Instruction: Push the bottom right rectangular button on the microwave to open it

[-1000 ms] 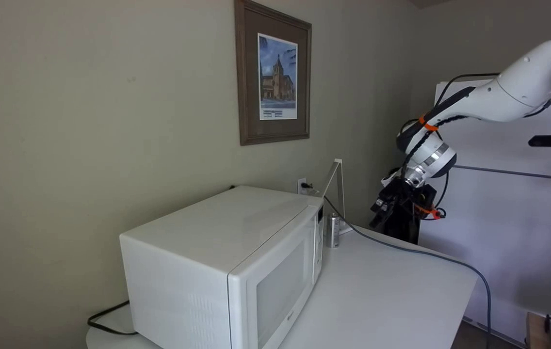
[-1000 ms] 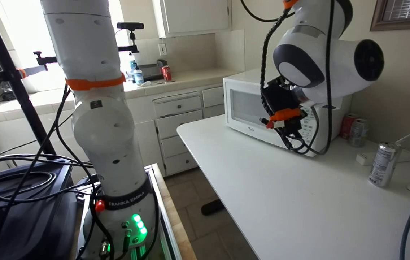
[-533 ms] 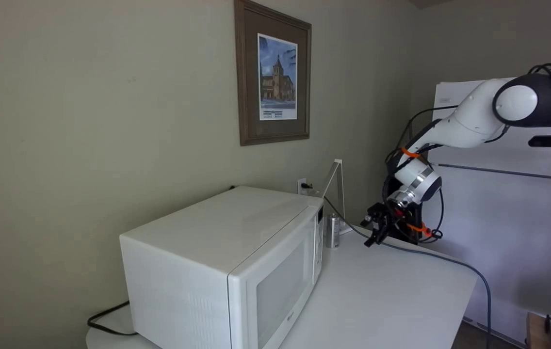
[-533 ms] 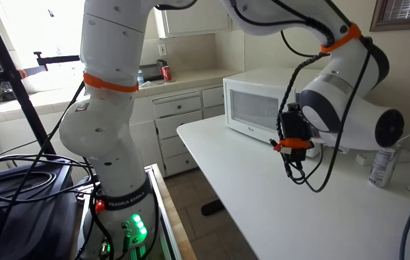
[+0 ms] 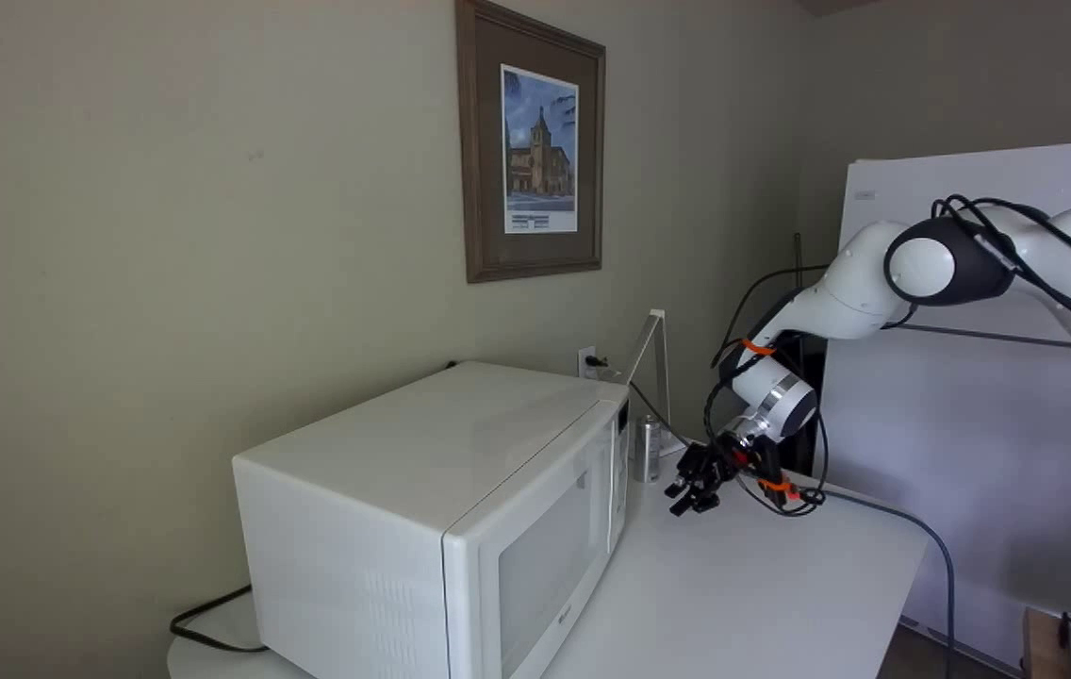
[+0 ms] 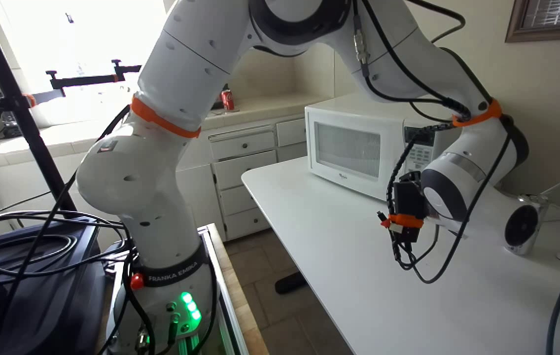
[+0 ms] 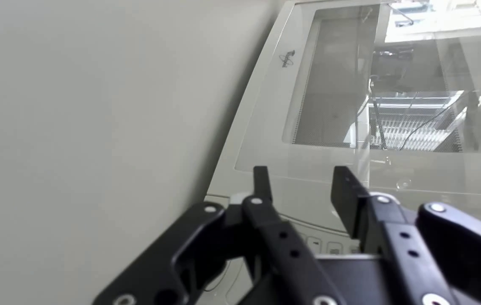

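The white microwave [image 5: 385, 490] stands on the table with its door shut, in both exterior views. Its control panel [image 6: 419, 155] is partly covered by the arm in an exterior view. The bottom right rectangular button cannot be made out; in the wrist view a rounded outline low on the panel lies partly behind the gripper linkage. My gripper [image 5: 688, 498] hangs low over the table in front of the panel side, apart from the microwave. In the wrist view the gripper [image 7: 301, 173] is open, fingers moderately apart, nothing between them, the door and a row of small keys behind.
A silver can [image 5: 647, 451] and a thin white stand [image 5: 664, 377] are beside the microwave, close to the gripper. A grey cable [image 5: 913, 519] runs over the white table [image 5: 743, 594]. The wall [image 5: 215, 236] rises close behind the microwave.
The arm has come down and forward, bringing the gripper lower over the table and closer to the microwave's panel side. Its fingers have drawn nearer each other. The microwave has not moved.
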{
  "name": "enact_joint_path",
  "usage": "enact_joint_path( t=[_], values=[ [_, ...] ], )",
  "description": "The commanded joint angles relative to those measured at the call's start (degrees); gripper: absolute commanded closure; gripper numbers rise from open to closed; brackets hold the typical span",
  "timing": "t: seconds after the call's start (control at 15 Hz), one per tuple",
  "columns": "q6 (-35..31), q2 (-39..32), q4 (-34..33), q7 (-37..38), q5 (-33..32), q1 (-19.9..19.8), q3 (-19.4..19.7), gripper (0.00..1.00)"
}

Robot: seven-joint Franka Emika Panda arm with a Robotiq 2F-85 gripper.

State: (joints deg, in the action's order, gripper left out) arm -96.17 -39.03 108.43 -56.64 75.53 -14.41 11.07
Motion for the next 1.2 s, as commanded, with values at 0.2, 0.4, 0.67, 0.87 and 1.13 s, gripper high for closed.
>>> enact_joint_path(
  t=[0.2, 0.4, 0.67, 0.87, 1.13],
  values=[
    [-1.0, -10.7, -10.7, 1.8, 4.6, -1.7, -2.5, 1.0],
    [-0.4, -9.9, -9.5, 1.4, 3.8, -1.4, -2.2, 0.99],
    [-0.4, -11.6, -11.3, 2.8, 4.0, -1.6, -2.6, 0.99],
    [-0.4, -11.6, -11.4, 3.0, 4.0, -1.7, -2.6, 0.99],
    [-1.2, -13.1, -12.8, 2.7, 5.4, -1.7, -3.3, 1.0]
  ],
)
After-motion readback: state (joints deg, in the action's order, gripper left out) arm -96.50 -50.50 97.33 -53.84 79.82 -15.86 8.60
